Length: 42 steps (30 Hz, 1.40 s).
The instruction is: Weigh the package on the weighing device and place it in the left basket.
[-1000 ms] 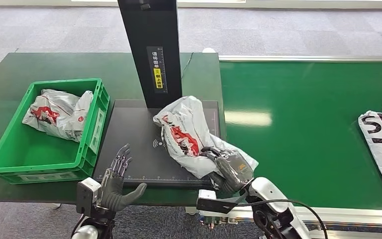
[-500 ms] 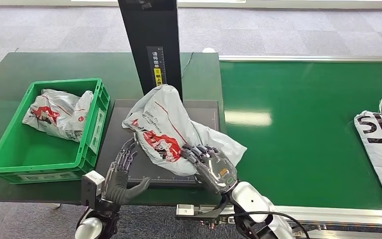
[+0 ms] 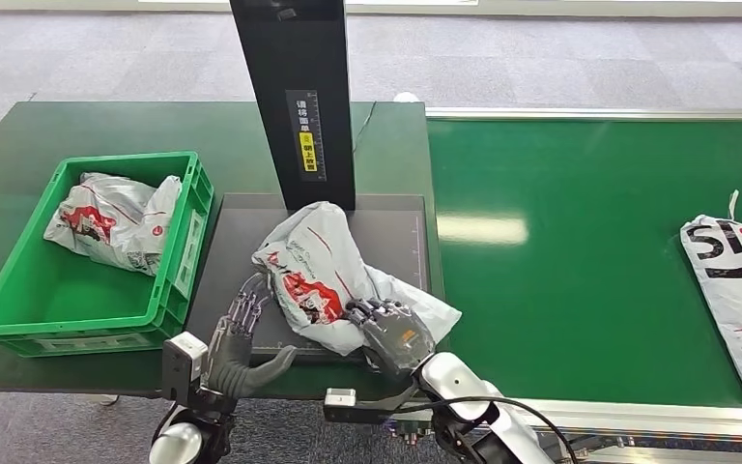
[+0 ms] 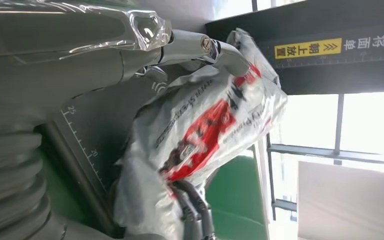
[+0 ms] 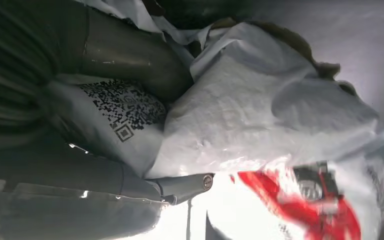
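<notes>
Grey carpet tiles run behind a dark green counter (image 3: 77, 126), which meets a brighter green conveyor belt (image 3: 589, 251) on the right. A flat black weighing platform (image 3: 242, 251) lies on the counter with a tall black post (image 3: 295, 97) rising from its far edge; the post carries a yellow strip and some small characters too fine to read. The crumpled white plastic mailer package with red printing (image 3: 319, 275) rests on the platform, its long axis running from the foot of the post toward the near right corner. The right hand (image 3: 391, 333) reaches in from below and grips the package's near end, fingers curled over the plastic; the right wrist view shows a QR code label (image 5: 125, 107) on the bag beside the thumb. The left hand (image 3: 242, 343) is held upright at the platform's near edge, fingers spread, fingertips just beside the package's left flank. The green plastic basket (image 3: 5, 290) at the left holds another white-and-red mailer (image 3: 116, 220). A white bag with large black letters (image 3: 734, 290) lies on the belt, far right.
</notes>
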Available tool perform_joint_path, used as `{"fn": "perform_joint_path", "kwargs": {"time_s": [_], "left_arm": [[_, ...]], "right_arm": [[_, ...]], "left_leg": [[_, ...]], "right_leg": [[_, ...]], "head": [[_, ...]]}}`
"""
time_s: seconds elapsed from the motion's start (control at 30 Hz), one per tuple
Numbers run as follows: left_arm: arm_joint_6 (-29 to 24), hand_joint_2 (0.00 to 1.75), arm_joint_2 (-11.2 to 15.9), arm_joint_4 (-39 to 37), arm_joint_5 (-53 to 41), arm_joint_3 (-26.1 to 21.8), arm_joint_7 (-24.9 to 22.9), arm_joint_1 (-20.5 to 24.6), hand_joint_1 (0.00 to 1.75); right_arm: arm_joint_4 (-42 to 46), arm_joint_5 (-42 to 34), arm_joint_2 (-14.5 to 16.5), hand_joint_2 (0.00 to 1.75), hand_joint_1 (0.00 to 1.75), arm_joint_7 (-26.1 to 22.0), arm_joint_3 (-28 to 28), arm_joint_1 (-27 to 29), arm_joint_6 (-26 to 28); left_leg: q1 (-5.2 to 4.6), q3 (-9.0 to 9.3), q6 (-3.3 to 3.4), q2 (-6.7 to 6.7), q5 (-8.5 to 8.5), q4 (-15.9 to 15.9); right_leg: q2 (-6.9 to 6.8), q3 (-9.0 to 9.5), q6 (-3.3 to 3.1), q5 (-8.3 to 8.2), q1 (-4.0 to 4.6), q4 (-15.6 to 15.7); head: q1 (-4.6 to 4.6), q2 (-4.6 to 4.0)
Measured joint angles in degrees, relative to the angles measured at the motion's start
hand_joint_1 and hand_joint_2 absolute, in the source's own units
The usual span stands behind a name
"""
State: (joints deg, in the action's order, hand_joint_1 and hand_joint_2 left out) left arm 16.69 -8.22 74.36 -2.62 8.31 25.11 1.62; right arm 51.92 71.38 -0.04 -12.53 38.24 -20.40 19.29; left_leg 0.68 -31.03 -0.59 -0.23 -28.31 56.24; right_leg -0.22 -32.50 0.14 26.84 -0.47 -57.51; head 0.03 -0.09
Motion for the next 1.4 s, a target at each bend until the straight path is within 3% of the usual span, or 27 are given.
{"fn": "perform_joint_path", "kwargs": {"time_s": [0.03, 0.3, 0.47, 0.57, 0.7, 0.87, 1.07, 1.4], "left_arm": [[-0.1, 1.75, 0.0, 0.1, 0.0, 0.0, 0.0, -0.2, 0.0], [-2.2, 1.75, -0.1, 2.0, -1.0, -0.3, 0.7, -2.3, 0.0], [-15.1, 1.75, -1.0, 6.4, -5.4, -1.0, 7.0, -3.5, 0.0], [-18.5, 1.75, -1.1, 9.9, -7.7, -0.4, 9.3, -3.9, 0.0], [-20.5, 1.75, -1.0, 12.4, -12.2, 2.0, 11.9, -4.2, 0.0], [-23.3, 1.75, -0.2, 12.4, -19.8, 6.0, 12.0, -2.9, 0.0], [-27.3, 1.75, 1.2, 8.1, -29.0, 10.8, 7.2, 3.9, 0.0], [-29.6, 1.75, 2.5, -15.6, -46.3, 17.5, -7.9, 24.1, 0.0]], "right_arm": [[-0.6, 0.4, 0.1, 1.75, 0.0, 1.1, 0.0, -0.3, 0.9], [-1.0, 1.4, 0.6, 1.75, 0.0, 3.4, -2.6, -0.8, 9.7], [5.1, -2.8, 0.5, 1.75, 0.0, -0.7, -5.7, 2.3, 12.5], [8.8, -15.8, 0.6, 1.75, 0.0, -9.0, -7.2, 4.1, 5.8], [12.6, -40.3, 0.8, 1.75, 0.0, -20.7, -9.3, 5.6, -12.9], [17.1, -57.2, 0.5, 1.75, 0.0, -24.4, -12.0, 6.6, -27.0], [22.1, -67.2, -0.9, 1.75, 0.0, -24.9, -16.8, 6.8, -32.0], [30.3, -67.4, -0.1, 1.75, 0.0, -24.2, -28.3, 8.7, -25.3]], "left_leg": [[0.0, 0.0, 0.0, 0.0, 0.0, 0.0], [0.0, 0.0, 0.0, 0.0, 0.0, 0.0], [0.0, -0.03, 0.0, -0.01, 0.0, 0.0], [0.0, -0.04, 0.0, 0.0, 0.0, 0.0], [0.0, -0.02, 0.0, -0.01, 0.0, 0.0], [-0.01, 0.0, 0.0, -0.01, 0.0, 0.0], [-0.01, 0.03, 0.01, -0.04, 0.02, 0.0], [-0.01, 0.04, 0.05, 0.04, 0.07, 0.1]], "right_leg": [[0.0, 0.0, 0.0, 0.0, 0.0, 0.0], [0.0, -0.02, 0.0, 0.0, 0.0, 0.0], [0.0, -0.05, 0.0, 0.0, 0.01, 0.0], [0.0, -0.05, 0.0, 0.0, 0.0, 0.0], [0.0, -0.04, 0.0, 0.0, 0.0, 0.0], [0.0, -0.04, 0.0, 0.0, -0.01, 0.0], [-0.01, -0.02, 0.03, -0.04, -0.02, 0.0], [0.01, -0.02, 0.02, -0.12, -0.02, 0.0]], "head": [[0.0, 0.0], [0.0, 0.01], [0.0, 0.01], [0.0, 0.01], [0.01, 0.01], [0.01, 0.01], [0.0, 0.0], [0.0, 0.0]]}}
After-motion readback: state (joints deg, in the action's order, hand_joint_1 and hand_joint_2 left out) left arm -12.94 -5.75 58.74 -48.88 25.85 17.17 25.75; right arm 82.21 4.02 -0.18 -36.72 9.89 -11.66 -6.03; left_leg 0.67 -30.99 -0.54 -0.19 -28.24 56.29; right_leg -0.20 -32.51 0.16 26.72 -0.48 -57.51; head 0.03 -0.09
